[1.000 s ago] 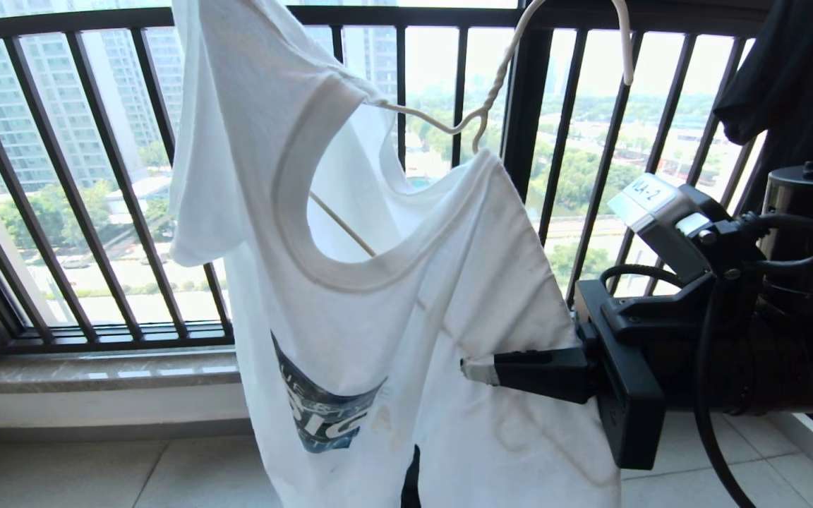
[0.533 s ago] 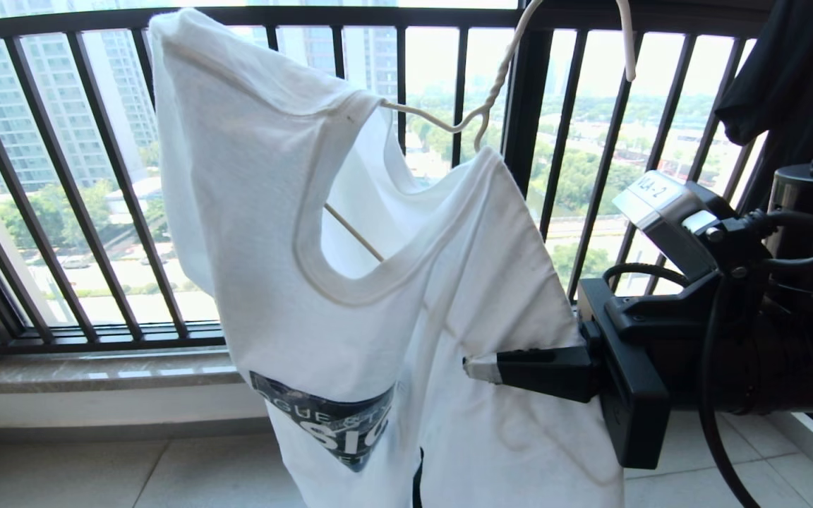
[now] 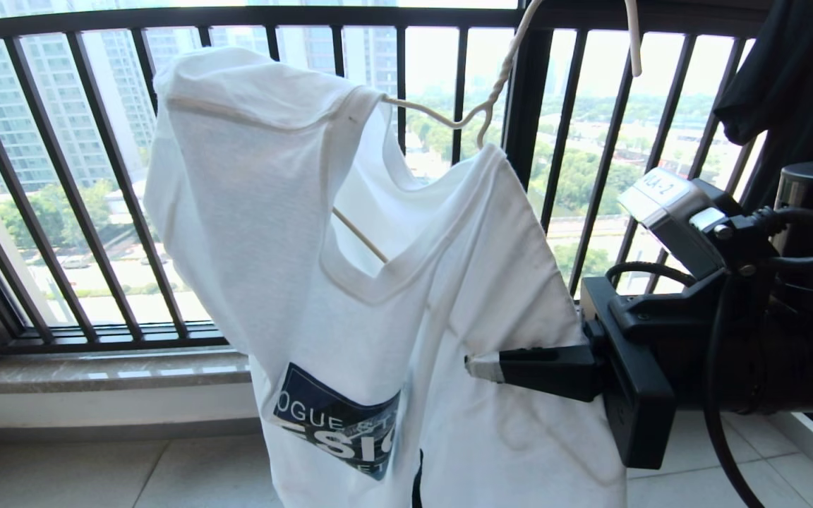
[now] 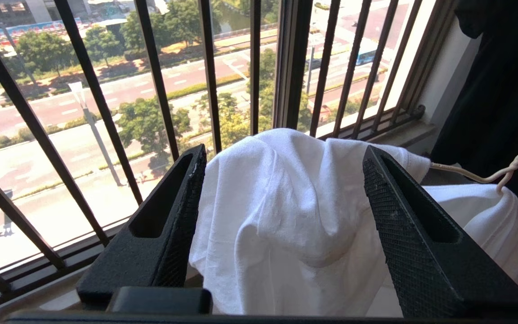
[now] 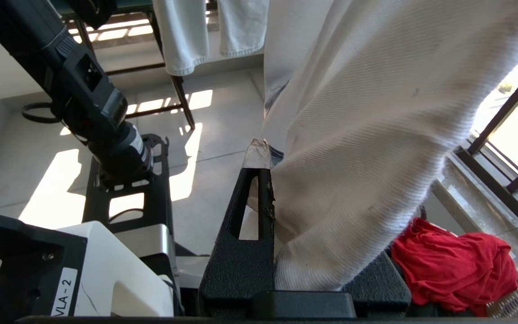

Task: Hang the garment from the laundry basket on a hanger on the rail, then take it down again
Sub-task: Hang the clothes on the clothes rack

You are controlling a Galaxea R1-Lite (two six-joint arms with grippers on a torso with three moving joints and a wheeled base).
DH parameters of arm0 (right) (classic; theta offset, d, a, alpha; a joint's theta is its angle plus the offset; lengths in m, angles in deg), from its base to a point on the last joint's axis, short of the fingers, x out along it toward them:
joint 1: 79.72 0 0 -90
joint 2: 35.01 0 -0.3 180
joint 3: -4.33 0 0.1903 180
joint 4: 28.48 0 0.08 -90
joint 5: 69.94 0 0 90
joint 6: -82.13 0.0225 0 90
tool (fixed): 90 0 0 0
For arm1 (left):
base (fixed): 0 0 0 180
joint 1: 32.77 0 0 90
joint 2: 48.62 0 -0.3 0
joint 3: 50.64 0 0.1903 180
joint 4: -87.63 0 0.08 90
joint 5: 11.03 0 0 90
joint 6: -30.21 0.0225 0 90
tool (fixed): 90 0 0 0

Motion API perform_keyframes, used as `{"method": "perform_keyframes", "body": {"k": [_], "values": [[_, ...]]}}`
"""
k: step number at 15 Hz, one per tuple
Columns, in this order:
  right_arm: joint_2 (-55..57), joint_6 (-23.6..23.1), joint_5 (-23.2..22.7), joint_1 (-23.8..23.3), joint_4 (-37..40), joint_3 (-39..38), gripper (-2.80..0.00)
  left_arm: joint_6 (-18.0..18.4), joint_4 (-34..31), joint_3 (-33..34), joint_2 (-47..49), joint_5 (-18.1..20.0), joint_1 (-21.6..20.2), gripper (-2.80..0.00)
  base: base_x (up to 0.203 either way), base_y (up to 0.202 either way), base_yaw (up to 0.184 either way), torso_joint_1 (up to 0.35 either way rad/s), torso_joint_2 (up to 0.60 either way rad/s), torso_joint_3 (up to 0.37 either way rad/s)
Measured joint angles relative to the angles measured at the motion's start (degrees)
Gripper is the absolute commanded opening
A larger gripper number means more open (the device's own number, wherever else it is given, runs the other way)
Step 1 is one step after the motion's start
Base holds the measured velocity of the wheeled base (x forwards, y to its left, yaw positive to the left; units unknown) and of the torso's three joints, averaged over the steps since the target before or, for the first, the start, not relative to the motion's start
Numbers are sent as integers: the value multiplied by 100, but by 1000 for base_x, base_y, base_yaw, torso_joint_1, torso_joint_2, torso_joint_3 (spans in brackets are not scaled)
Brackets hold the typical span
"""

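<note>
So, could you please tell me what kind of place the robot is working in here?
Most likely a high-rise apartment's laundry balcony: a dark barred railing overlooks streets and tower blocks far below, and a white T-shirt hangs on a wire hanger above a tiled floor.

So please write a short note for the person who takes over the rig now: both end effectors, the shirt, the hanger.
Left end effector: open, fingers either side of the T-shirt's shoulder, not gripping.
Right end effector: shut on the T-shirt's other side, low.
T-shirt sits draped on the wire hanger; its hook runs up out of view, so I cannot tell whether it is on the rail.
Left: confirm the hanging, then take the shirt down.
</note>
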Motion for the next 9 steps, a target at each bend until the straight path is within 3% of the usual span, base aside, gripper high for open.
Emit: {"method": "perform_keyframes", "body": {"k": [3, 7, 9], "values": [[-2, 10, 1, -4, 0, 0, -280, 451, 7, -17, 26, 74, -237, -280, 0, 0, 0, 0, 0, 0], [17, 16, 0, -4, 0, 2, -280, 1336, -242, -1, -96, 1041, -445, -280, 0, 0, 0, 0, 0, 0], [24, 13, 0, -4, 0, 5, -280, 1684, -544, -11, -123, 1113, -276, -280, 0, 0, 0, 0, 0, 0]]}}
